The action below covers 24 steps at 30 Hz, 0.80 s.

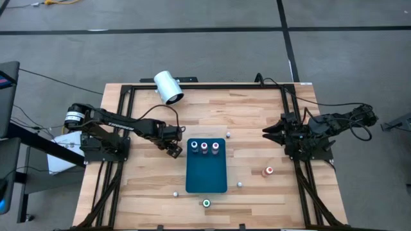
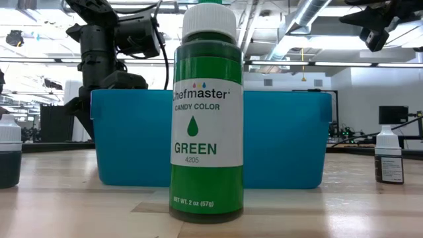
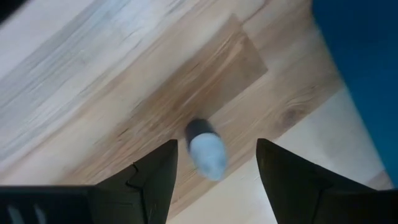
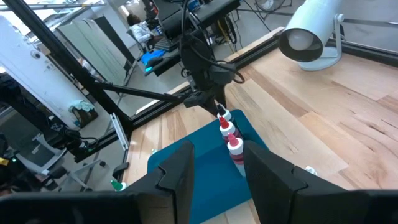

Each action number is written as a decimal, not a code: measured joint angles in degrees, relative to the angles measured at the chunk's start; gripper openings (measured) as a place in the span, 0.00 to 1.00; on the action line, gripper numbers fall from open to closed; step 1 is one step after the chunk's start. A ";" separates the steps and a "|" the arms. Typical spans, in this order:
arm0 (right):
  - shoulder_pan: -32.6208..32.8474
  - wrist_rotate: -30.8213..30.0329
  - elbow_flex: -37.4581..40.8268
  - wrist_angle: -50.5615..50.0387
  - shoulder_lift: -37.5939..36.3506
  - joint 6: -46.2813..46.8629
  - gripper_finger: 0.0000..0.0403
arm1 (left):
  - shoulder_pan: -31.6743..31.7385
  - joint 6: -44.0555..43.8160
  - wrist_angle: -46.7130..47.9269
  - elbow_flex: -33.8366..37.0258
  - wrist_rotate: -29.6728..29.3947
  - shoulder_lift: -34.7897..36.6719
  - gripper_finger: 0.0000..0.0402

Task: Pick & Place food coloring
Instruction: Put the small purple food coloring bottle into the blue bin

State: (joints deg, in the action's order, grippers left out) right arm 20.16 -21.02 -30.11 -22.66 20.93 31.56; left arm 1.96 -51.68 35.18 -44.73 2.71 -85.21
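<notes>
Nearest the low camera stands a green food coloring bottle [image 2: 206,112], upright on the table [image 1: 257,122], its label facing us; in the high view it is the green-topped bottle at the table's near edge, just in front of the blue tray [image 1: 207,176]. Three more bottles [image 1: 205,147] stand in a neat row at the tray's far end, which we judge to be the drop-off spot, since their even line looks like deliberate placement. A red-topped bottle [image 1: 270,171] waits on the bare wood to the right of the tray, and a few small whitish bottles sit around the tray. Our left gripper [image 1: 172,147] is just left of the tray's far-left corner, and in its wrist view the fingers stand wide apart on either side of a small pale-capped bottle [image 3: 206,149] standing on the wood, not yet touching it; we take this as lining up for a grasp. The right gripper [image 1: 273,133] holds back at the right side of the table, its fingers partly parted and empty, pointed toward the tray. A white cylinder [image 1: 168,86] rests at the far edge, clear of the work.
</notes>
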 joint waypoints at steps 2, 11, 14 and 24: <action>0.00 0.00 0.00 0.00 0.00 0.00 0.31 | 0.00 -0.01 0.93 0.02 -0.32 -0.01 0.52; 0.00 -0.04 0.00 0.00 0.00 0.01 0.31 | 0.00 0.18 1.38 0.02 -2.51 -0.01 0.52; 0.00 -0.04 0.00 0.00 0.00 0.01 0.31 | 0.00 0.32 1.41 0.04 -2.54 -0.31 0.51; 0.01 -0.07 0.00 0.00 0.00 0.01 0.31 | 0.02 0.31 1.18 0.04 -2.57 -0.28 0.36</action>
State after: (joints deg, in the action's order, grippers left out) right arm 20.17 -21.08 -30.11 -22.65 20.93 31.57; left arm 1.98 -51.36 36.36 -44.69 0.14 -85.49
